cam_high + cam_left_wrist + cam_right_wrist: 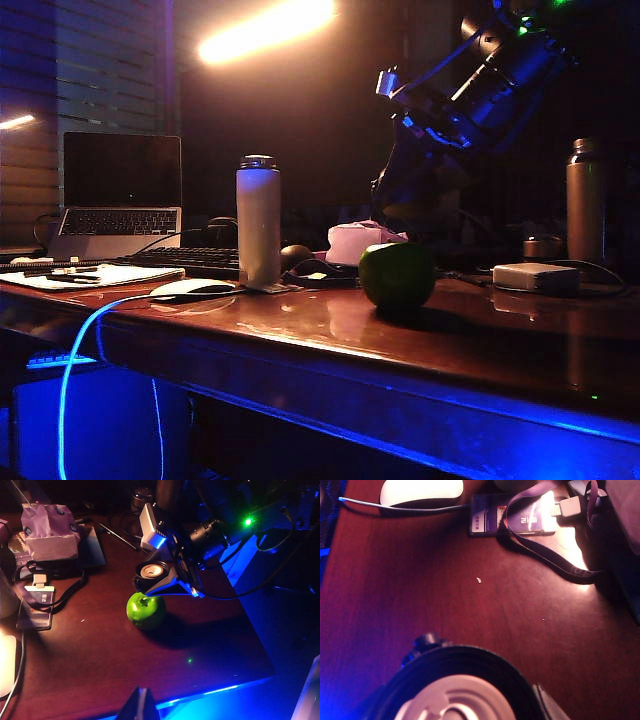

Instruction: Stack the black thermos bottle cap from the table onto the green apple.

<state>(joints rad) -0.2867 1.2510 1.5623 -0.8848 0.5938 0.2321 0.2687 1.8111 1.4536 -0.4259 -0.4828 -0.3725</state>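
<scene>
Dark room, glossy reddish-brown wooden table [100, 660]: cap lifted, not yet stacked.
My right gripper [165, 577] pinches the squat black thermos bottle cap [151, 571], pale inside showing, just above and behind the glossy round green apple [146, 610]; lowering and release remain. My left gripper [140, 705] hangs nearer; its fingers are shut.

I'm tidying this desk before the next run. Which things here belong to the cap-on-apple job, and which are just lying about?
Belongs to the job:
black thermos bottle cap, held in the right gripper just above the apple
green apple
table

Just lying about:
white bottle
laptop
mouse
badge on a lanyard
tissue pack
</scene>
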